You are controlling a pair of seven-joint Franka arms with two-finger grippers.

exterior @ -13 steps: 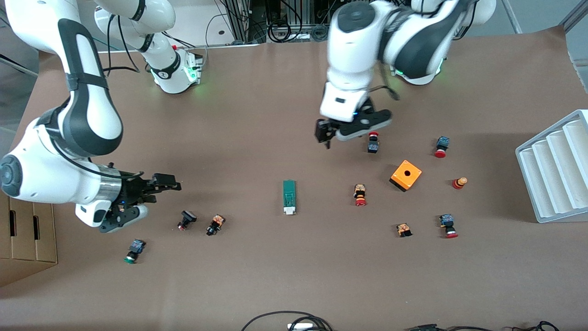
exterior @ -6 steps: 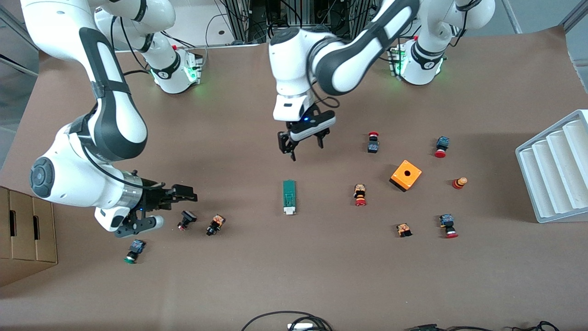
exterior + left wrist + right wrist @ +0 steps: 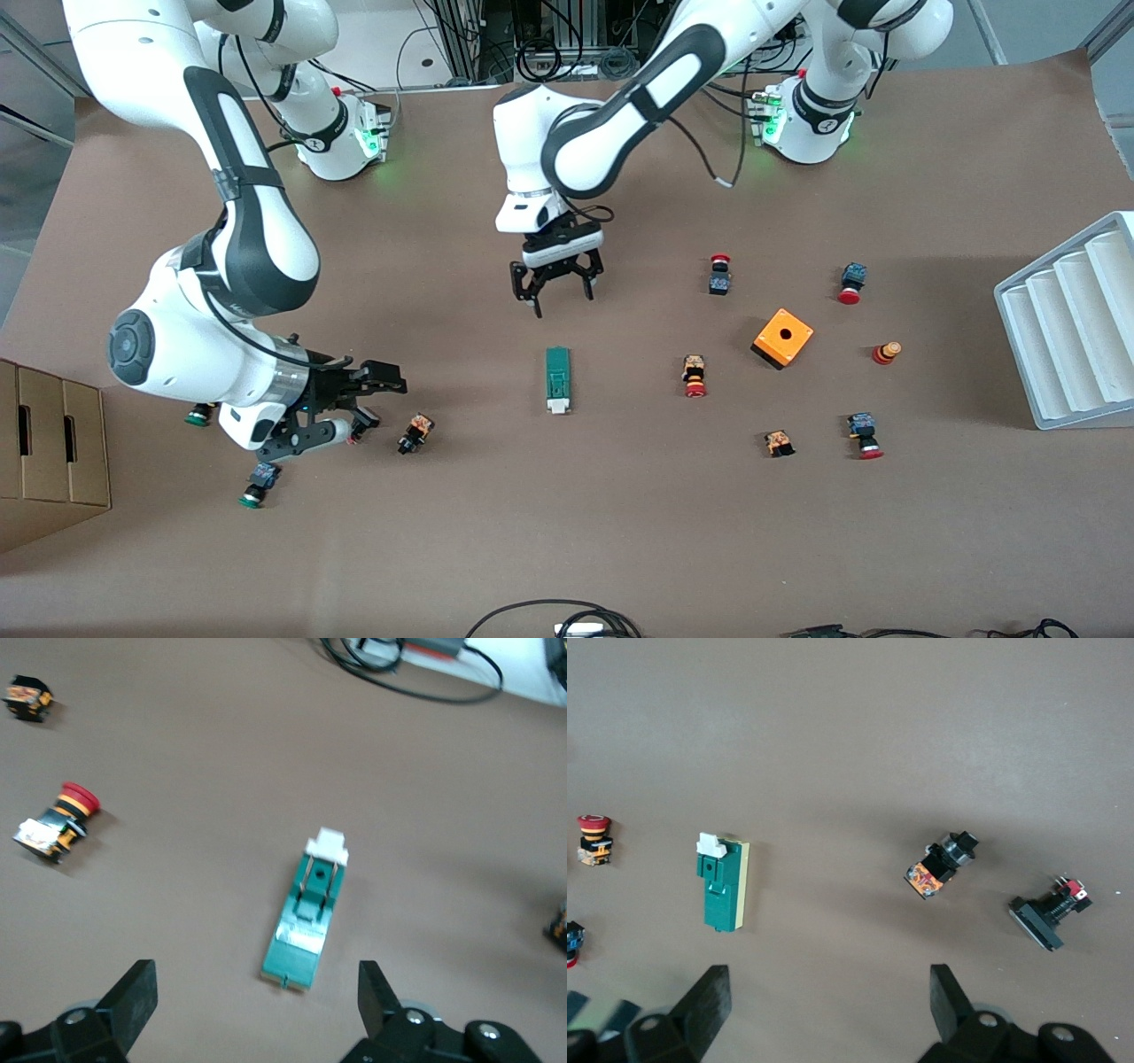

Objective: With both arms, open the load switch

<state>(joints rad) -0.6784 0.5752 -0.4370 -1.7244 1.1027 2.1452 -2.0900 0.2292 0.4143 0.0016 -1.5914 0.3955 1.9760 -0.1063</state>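
Here we see the load switch (image 3: 557,379) lying flat on the brown table (image 3: 567,532), near its middle, with the white slider end toward the front camera. Nothing touches it.

The left gripper (image 3: 555,289) hangs over bare table just farther from the front camera than the switch, its fingers spread wide. In the left wrist view we see the switch (image 3: 307,912) lying between the two fingertips (image 3: 133,995), well clear of both, with a red push-button (image 3: 55,822) off to one side.

The right gripper (image 3: 366,400) sits high over the table toward the right arm's end, pointing at the switch, its fingers spread too and holding nothing. We see a black button (image 3: 415,433) just beside it, and a green-capped one (image 3: 257,485) nearer the front camera. In the right wrist view we see the switch (image 3: 723,883) lying apart from that gripper, with the black button (image 3: 941,865) and a flat black part (image 3: 1048,913) closer in.

An orange box (image 3: 782,338) with a hole stands toward the left arm's end, among more red buttons, and a white rack (image 3: 1074,323) sits at the table's edge there.
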